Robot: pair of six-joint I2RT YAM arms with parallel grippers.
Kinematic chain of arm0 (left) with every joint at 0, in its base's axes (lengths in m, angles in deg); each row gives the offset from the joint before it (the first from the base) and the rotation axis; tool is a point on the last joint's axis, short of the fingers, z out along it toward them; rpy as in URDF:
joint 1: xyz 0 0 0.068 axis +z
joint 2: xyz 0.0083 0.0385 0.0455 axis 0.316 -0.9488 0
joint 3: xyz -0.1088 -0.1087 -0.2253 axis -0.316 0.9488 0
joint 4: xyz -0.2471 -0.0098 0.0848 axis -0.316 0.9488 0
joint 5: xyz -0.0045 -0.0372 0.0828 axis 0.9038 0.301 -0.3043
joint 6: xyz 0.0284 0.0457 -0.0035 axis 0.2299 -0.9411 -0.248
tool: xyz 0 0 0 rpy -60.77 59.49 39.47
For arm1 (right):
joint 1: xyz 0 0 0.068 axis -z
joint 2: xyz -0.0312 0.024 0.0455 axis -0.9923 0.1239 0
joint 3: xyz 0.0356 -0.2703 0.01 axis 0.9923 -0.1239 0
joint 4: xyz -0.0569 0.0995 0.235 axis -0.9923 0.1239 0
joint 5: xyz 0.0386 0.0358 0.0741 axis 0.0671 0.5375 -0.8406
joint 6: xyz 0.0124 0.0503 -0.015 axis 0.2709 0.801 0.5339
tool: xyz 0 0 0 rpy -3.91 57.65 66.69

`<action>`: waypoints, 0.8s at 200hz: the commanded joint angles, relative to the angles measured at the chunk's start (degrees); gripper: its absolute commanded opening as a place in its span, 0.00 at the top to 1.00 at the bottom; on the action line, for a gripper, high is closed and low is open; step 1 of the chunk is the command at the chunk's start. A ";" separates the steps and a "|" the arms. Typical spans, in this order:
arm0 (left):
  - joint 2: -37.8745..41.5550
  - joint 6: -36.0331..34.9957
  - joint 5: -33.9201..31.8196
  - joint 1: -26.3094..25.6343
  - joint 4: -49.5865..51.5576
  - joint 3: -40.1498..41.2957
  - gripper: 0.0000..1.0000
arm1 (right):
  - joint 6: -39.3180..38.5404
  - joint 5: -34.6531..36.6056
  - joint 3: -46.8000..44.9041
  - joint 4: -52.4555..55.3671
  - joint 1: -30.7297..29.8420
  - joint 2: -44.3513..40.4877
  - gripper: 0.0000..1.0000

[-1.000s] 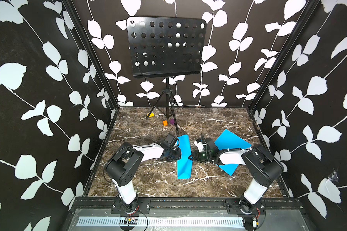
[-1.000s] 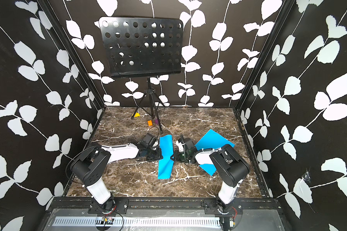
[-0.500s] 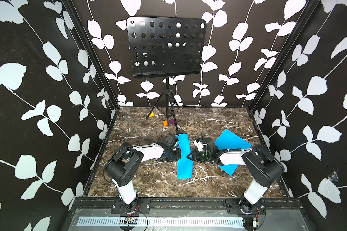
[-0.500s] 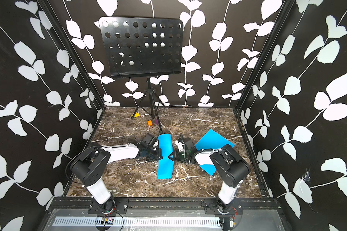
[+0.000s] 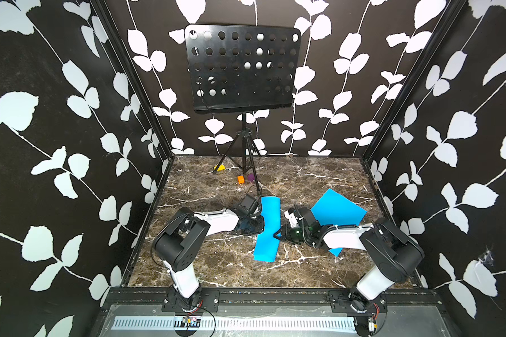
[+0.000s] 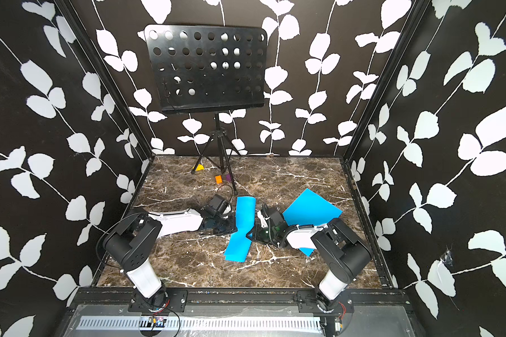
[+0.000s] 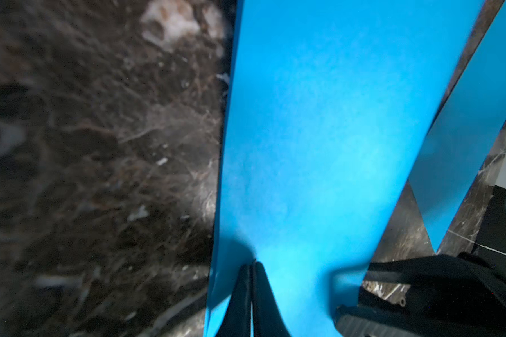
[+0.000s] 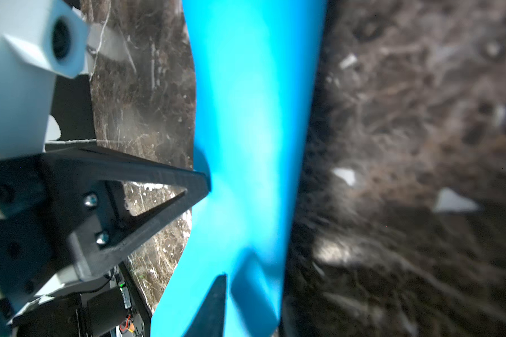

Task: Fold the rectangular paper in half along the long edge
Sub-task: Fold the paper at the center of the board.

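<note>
Paper (image 5: 267,224) lies in the middle of the table (image 5: 216,262) as a narrow blue strip running from 12 to 6 o'clock. Your fold looks made but not finished. Its 12 o'clock end bulges in a loop instead of lying flat, and its 3 o'clock edge kinks inward where the right gripper (image 5: 277,235) meets it. Your left gripper (image 7: 252,267) has its tips closed together, resting on the strip by its 9 o'clock edge, with nothing visible between them. Of the right gripper you see only one finger over the blue, so you cannot tell how wide it stands or whether it has hold. What is left, I judge, is squaring the edges and pressing the crease flat. You have bare marble at 6 and 7 o'clock of the strip. At 3 o'clock a second sheet (image 5: 338,211) lies partly under the right arm, and at 12 o'clock the stand (image 5: 241,73) and small blocks (image 5: 240,179) sit near.
</note>
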 commanded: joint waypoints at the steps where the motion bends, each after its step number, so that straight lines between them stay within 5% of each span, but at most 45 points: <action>1: -3.66 -0.59 -4.05 0.29 4.13 2.25 0.92 | 2.42 2.04 -0.92 0.59 -0.71 -0.42 0.87; 14: -3.88 -0.66 -3.86 0.30 3.90 2.16 0.92 | 2.08 2.30 -0.67 0.91 -0.68 0.07 1.00; 52: -3.40 -0.46 -4.07 0.29 3.81 2.52 0.92 | 2.92 3.29 -0.72 0.69 -0.64 0.18 1.00; 69: -3.51 -0.37 -4.24 0.29 3.69 2.83 0.92 | 4.17 3.59 -1.25 0.28 -0.79 -0.52 0.67; 79: -3.53 -0.13 -4.42 0.29 3.57 3.13 0.92 | 5.61 3.23 -2.05 -1.10 -0.96 -0.90 0.60; 160: -3.43 2.10 -6.30 0.27 1.89 4.36 0.93 | 16.27 4.58 -6.87 -7.00 -4.94 -5.41 0.57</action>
